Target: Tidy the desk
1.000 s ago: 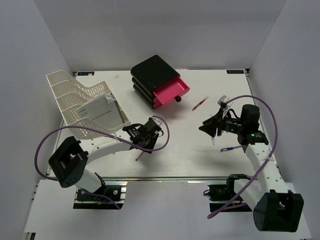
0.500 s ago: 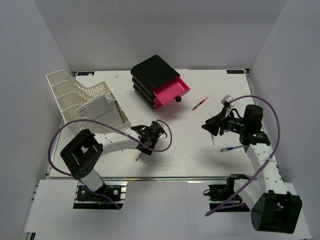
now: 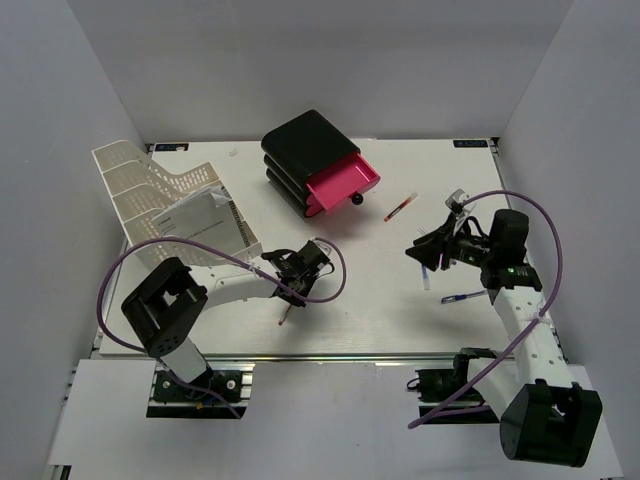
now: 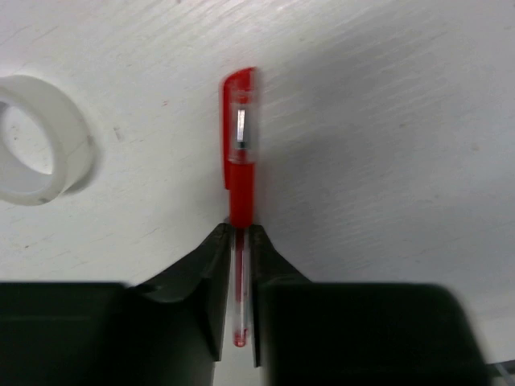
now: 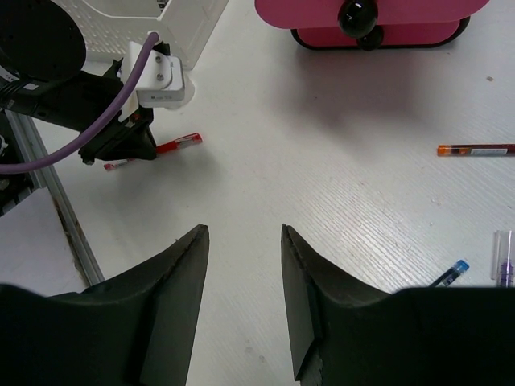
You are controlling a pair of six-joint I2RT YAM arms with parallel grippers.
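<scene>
The left end effector [image 4: 239,241] is low on the white bench [image 3: 380,295], its jaws tight on both sides of a red pen [image 4: 241,161], and it seems to pinch it. The right end effector [image 5: 244,237] hangs over the bench with its jaws wide apart. The bench lies under both arms, inside grey walls [image 3: 330,60]

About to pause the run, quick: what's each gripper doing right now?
Left gripper: closed on the red pen.
Right gripper: open, holding nothing.
</scene>
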